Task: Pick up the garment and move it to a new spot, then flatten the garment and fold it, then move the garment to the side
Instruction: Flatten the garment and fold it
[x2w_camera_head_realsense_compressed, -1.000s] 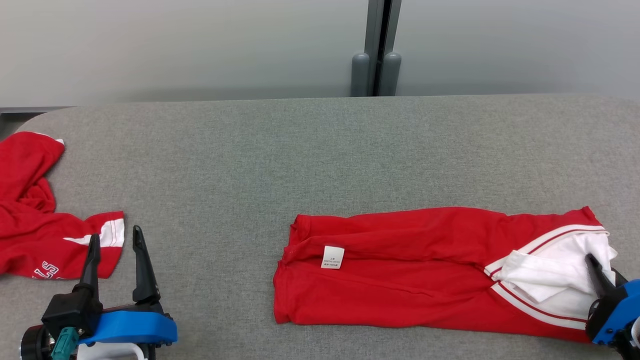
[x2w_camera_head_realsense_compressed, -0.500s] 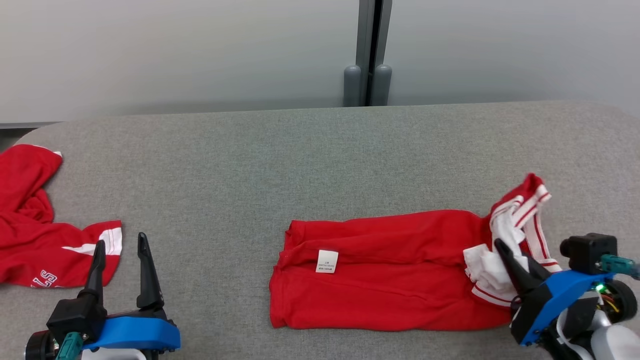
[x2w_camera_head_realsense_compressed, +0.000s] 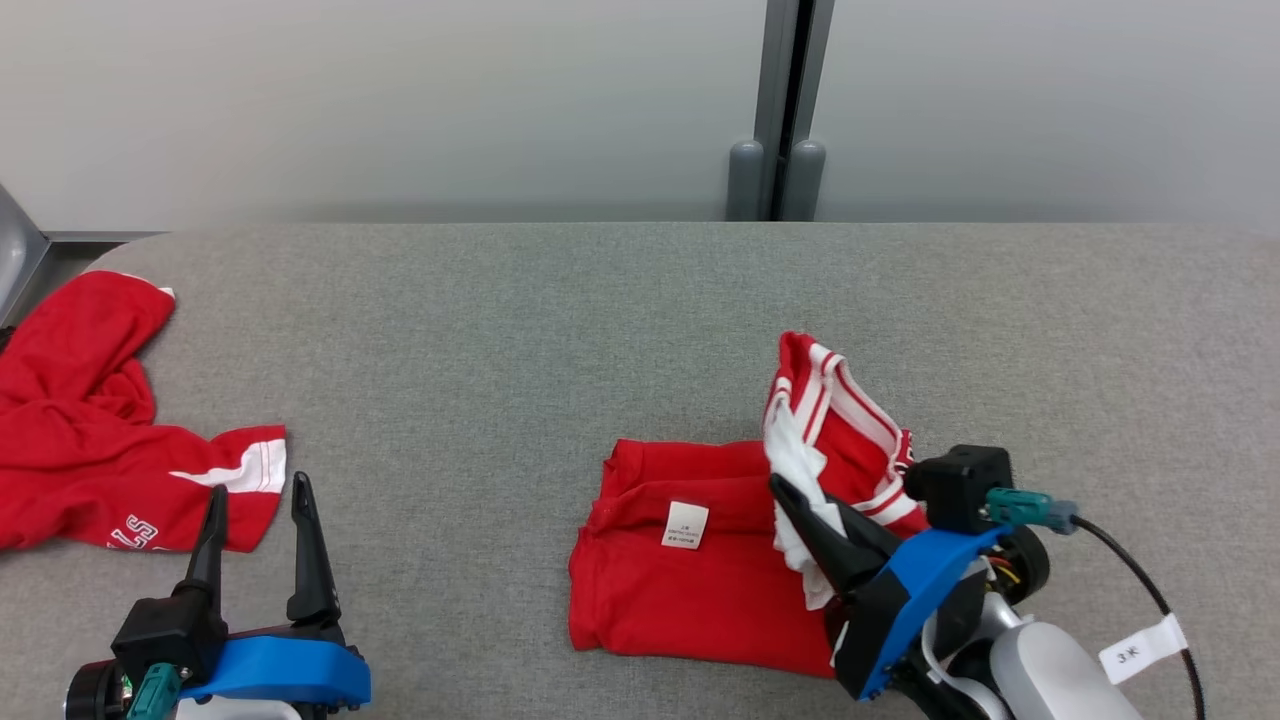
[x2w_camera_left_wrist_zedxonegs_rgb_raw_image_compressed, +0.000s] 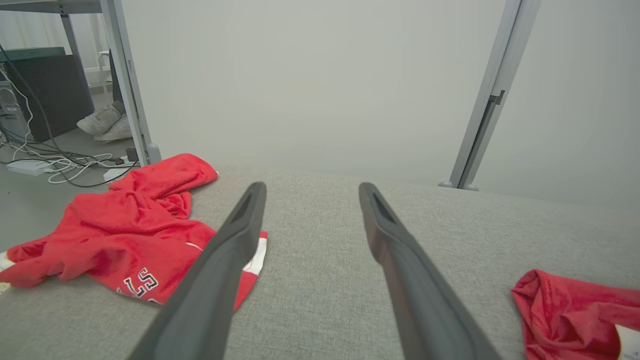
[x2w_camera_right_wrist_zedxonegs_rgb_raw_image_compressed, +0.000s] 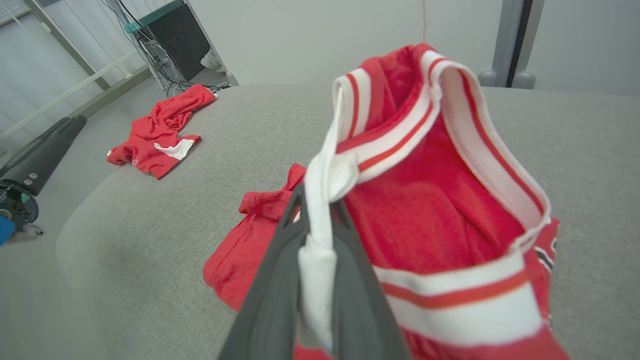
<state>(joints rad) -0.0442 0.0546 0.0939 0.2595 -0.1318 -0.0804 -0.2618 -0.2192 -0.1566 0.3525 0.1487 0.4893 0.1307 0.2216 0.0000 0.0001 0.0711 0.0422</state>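
Note:
The garment (x2w_camera_head_realsense_compressed: 690, 590) is a red shirt with white-and-red striped trim, lying partly folded on the grey table (x2w_camera_head_realsense_compressed: 560, 330) right of centre, a white label on its left part. My right gripper (x2w_camera_head_realsense_compressed: 785, 497) is shut on the garment's white-trimmed right end (x2w_camera_right_wrist_zedxonegs_rgb_raw_image_compressed: 320, 200), which is lifted and carried leftward over the flat part. In the right wrist view the white fabric (x2w_camera_right_wrist_zedxonegs_rgb_raw_image_compressed: 315, 270) is pinched between the two fingers, with the striped collar (x2w_camera_right_wrist_zedxonegs_rgb_raw_image_compressed: 450, 120) standing up behind. My left gripper (x2w_camera_head_realsense_compressed: 255, 505) stands open at the lower left, nothing between its fingers (x2w_camera_left_wrist_zedxonegs_rgb_raw_image_compressed: 235, 250).
A second red garment (x2w_camera_head_realsense_compressed: 100, 420) with white lettering lies crumpled at the table's left edge, close to my left gripper; it shows too in the left wrist view (x2w_camera_left_wrist_zedxonegs_rgb_raw_image_compressed: 125, 225). A grey post (x2w_camera_head_realsense_compressed: 780, 110) stands behind the table. Cables and a table leg (x2w_camera_left_wrist_zedxonegs_rgb_raw_image_compressed: 125, 80) are on the floor beyond.
My right gripper has lifted the garment's right end and carried it leftward over the rest, shortening the flat part. The head camera has shifted. The left gripper stays open in place.

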